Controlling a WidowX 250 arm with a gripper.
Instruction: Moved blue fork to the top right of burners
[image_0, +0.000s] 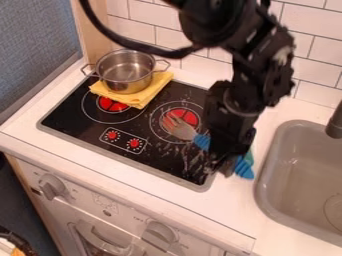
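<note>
White tile wall (140, 25) rose behind pale surface (93, 162)

Dark grout lined the tiles from 11 to 2 o'clock. A blue-grey wall (33, 45) stood at 10 o'clock, edged by a light wooden panel (97, 30). A grey sink (294, 172) lay at 3 o'clock, beside it a dark faucet (336, 122). A white oven front (97, 207) with round knobs (51, 186) spanned 7 o'clock.

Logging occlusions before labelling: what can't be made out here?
All camera view:
- Middle of the fork's blue handle: behind the black claw.
- Green thing by the handle's end: partly hidden by claw and handle, identity unclear.
- Sink's right side: cut off by right edge.
- Markings by oven knobs: too small.
</note>
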